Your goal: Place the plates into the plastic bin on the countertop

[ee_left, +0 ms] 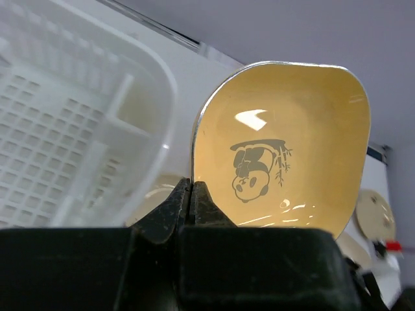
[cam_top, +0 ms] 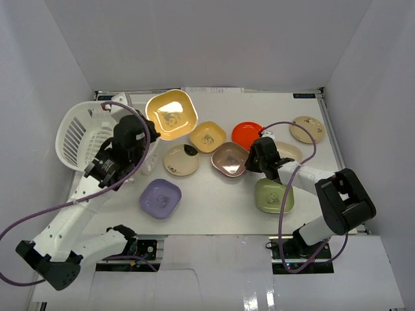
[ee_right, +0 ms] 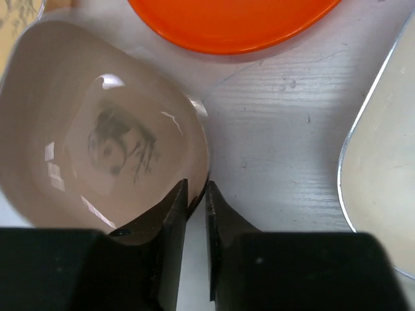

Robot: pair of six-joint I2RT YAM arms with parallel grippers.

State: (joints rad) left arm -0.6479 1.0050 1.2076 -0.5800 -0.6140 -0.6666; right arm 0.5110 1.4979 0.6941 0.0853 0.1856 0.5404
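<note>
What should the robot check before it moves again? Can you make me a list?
1. Left fingers pinching the yellow plate by its rim: ok.
2. Yellow plate over the plastic bin: not ok, it hangs beside it.
3. Room in the bin: ok, no plates in the part that shows.
4. Right fingers straddling the rim of the brown plate: ok.
5. Right grip firm: cannot tell, a gap shows.

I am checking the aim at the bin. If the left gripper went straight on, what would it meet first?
Not the bin, which lies left of its line. The left gripper, shut on the yellow plate, probably meets the back wall first.
</note>
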